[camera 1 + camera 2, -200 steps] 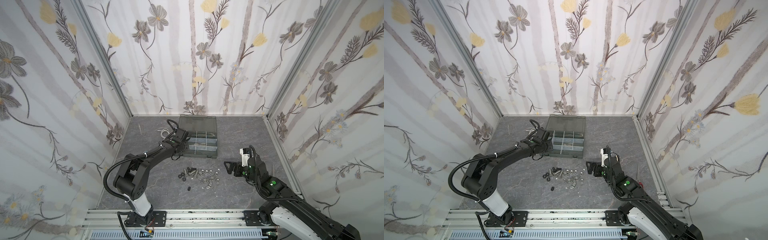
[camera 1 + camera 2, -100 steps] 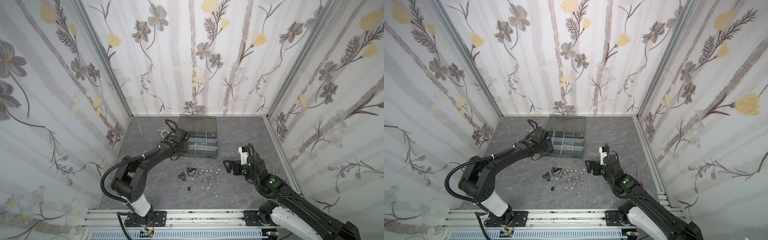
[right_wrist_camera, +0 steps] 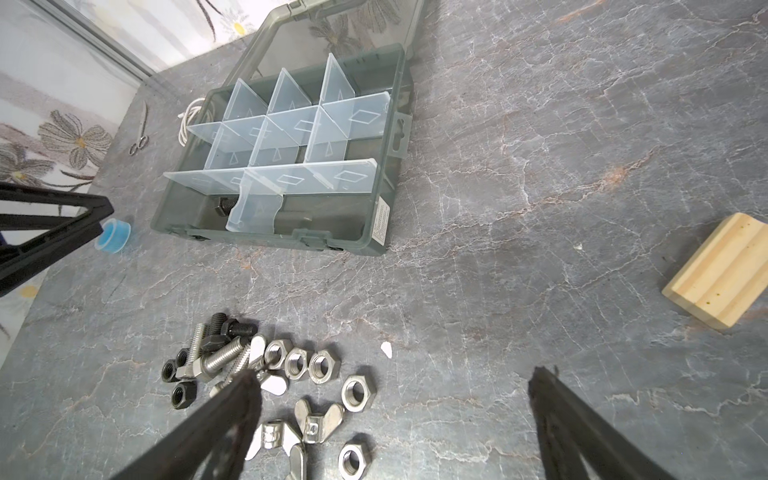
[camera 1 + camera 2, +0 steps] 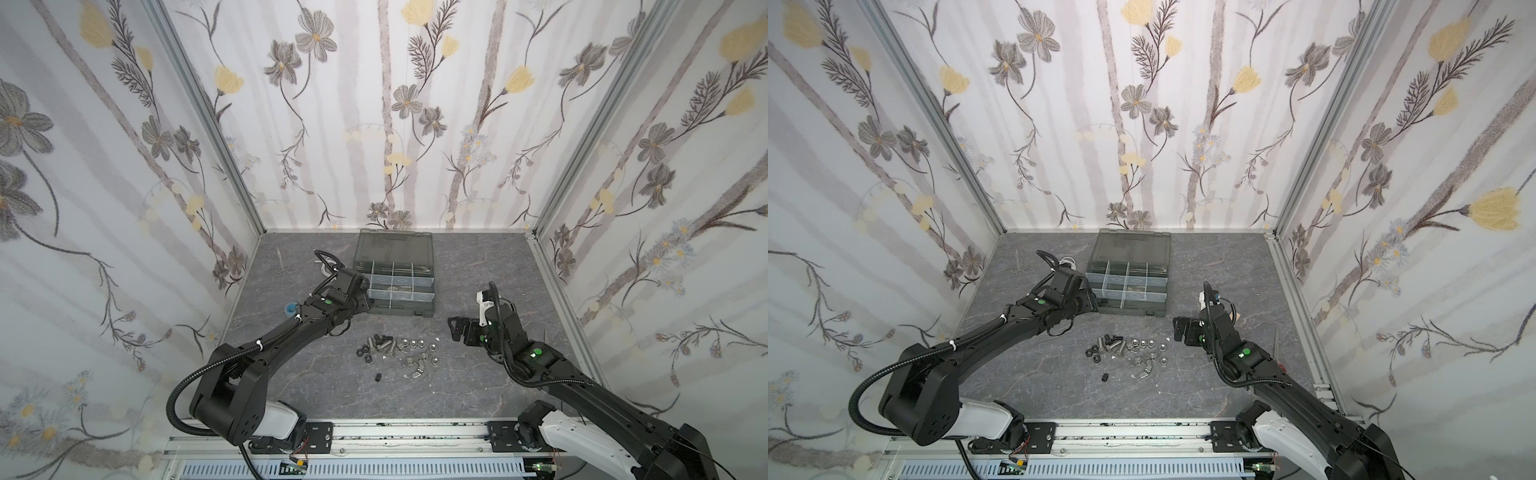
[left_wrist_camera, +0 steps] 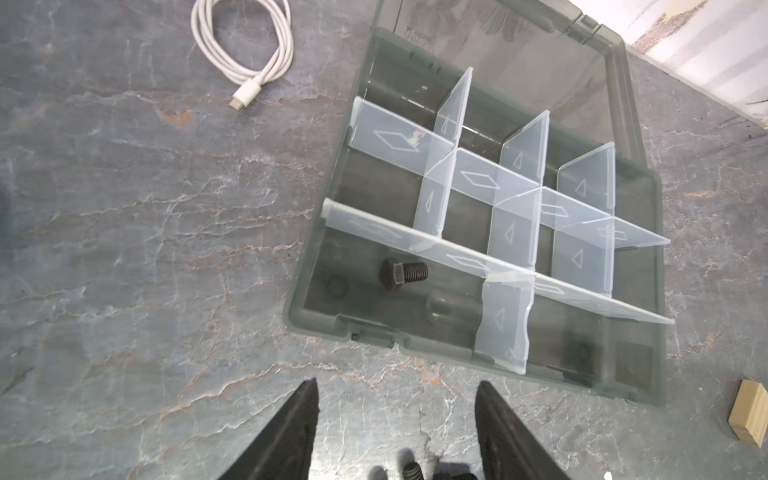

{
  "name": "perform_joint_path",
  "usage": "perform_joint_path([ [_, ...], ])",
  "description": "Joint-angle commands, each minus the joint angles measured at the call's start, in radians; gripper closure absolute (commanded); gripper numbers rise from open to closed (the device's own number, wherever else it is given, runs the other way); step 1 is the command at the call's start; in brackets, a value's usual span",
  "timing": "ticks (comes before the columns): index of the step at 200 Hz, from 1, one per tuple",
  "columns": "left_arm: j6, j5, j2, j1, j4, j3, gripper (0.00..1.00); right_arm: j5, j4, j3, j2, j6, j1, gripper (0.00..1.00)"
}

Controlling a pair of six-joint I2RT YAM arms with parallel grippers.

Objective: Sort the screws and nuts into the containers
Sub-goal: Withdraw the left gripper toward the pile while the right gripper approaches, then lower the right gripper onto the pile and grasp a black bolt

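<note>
The dark grey organizer case (image 4: 424, 309) (image 4: 1160, 311) lies open at the back middle, with its containers (image 5: 469, 216) (image 3: 291, 124) between pale dividers. One black screw (image 5: 402, 272) lies in the front left container. My left gripper (image 4: 362, 300) (image 5: 395, 388) hovers open and empty over the table, just before that corner of the case. Loose screws (image 4: 380, 345) (image 3: 220, 353) and nuts (image 4: 417, 353) (image 3: 307, 365) lie heaped in front of the case. My right gripper (image 4: 455, 328) (image 3: 395, 376) stands wide open, empty, beside the heap's right edge.
A coiled white cable (image 5: 249, 54) and small scissors (image 4: 282, 266) lie left of the case. A blue cap (image 3: 113, 236) sits off its front left corner. A wooden block (image 3: 719, 270) lies to the right. Flowered walls close in three sides.
My left gripper's jaws have spread wider and it has drawn back a little from the case toward the front. The right arm has barely moved.
</note>
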Motion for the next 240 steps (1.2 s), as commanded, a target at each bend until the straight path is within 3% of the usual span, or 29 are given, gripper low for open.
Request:
perform_joint_path([
  [1,-0.043,-0.018,-0.040,0.001,0.016,-0.038,0.36,0.010,0.026,0.016,0.019,0.033,0.003,0.00],
  [84,-0.105,-0.008,-0.223,0.003,0.020,-0.183,0.34,-0.089,0.016,0.121,0.178,-0.061,0.076,0.02],
  [152,-0.137,0.005,-0.334,0.003,0.020,-0.263,0.33,-0.134,-0.025,0.345,0.445,-0.115,0.237,0.19],
  [212,-0.130,0.023,-0.376,0.004,0.020,-0.298,0.33,-0.132,-0.102,0.542,0.687,-0.146,0.348,0.24],
  [240,-0.141,0.031,-0.385,0.004,0.020,-0.308,0.32,-0.151,-0.115,0.606,0.766,-0.154,0.365,0.39],
])
